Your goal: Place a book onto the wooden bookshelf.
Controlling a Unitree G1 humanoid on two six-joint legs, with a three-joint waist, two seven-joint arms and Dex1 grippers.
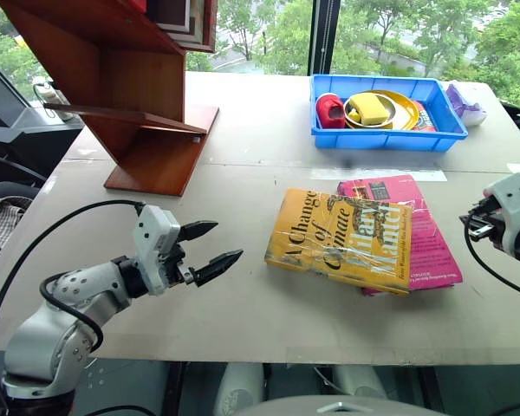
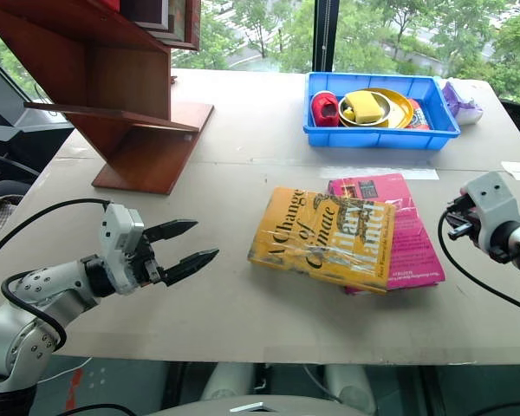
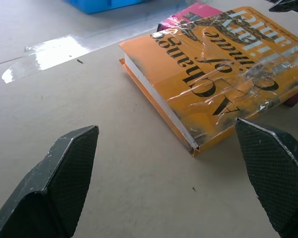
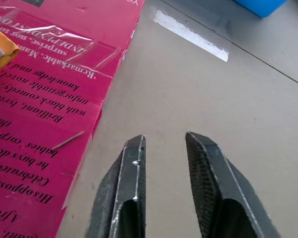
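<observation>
Nearest the robot, the left gripper hovers over the front part of the tabletop with its fingers spread wide and holding nothing, pointed toward the book across a bare stretch of board. On the right side, the right gripper has its fingers nearly together with a narrow gap and nothing between them, just beside the right edge of the pink paperback and over bare tabletop. The book lies flat near the middle of the tabletop, its yellow cover creased and glossy, reading "A Change of Climate" in large black letters with "Hilary Mantel" in pale blue; its right part rests on top of the pink paperback, whose back cover shows white blurb text with "INDEPENDENT ON S" legible. Farther back, open board separates the books from the blue tray, which holds a red item, a yellow dish and a yellow sponge. At far left stands the wooden bookshelf, its slanted boards and flat base well apart from the book.
</observation>
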